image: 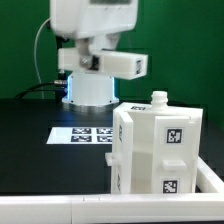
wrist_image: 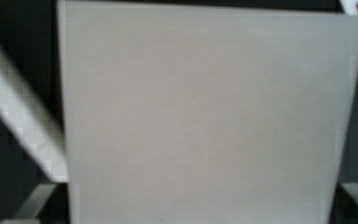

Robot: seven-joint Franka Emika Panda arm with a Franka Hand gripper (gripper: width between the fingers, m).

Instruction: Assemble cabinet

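Note:
A plain white slab (wrist_image: 211, 110) of the cabinet fills nearly the whole wrist view and shows no tag. My gripper (wrist_image: 206, 200) has it between its dark fingers (wrist_image: 44, 200), which sit against the slab's two long edges, so the gripper is shut on it. In the exterior view the boxy white cabinet body (image: 160, 150) stands at the front right, with square tags on its faces and a short threaded neck (image: 158, 98) on top. In that view the fingers themselves show, blurred, holding the slab below the arm (image: 95, 25).
The marker board (image: 85, 133) lies flat on the black table in front of the arm's white base (image: 92, 90). A white ledge (image: 60, 208) runs along the front edge. A slanted white bar (wrist_image: 19, 100) shows beside the slab in the wrist view.

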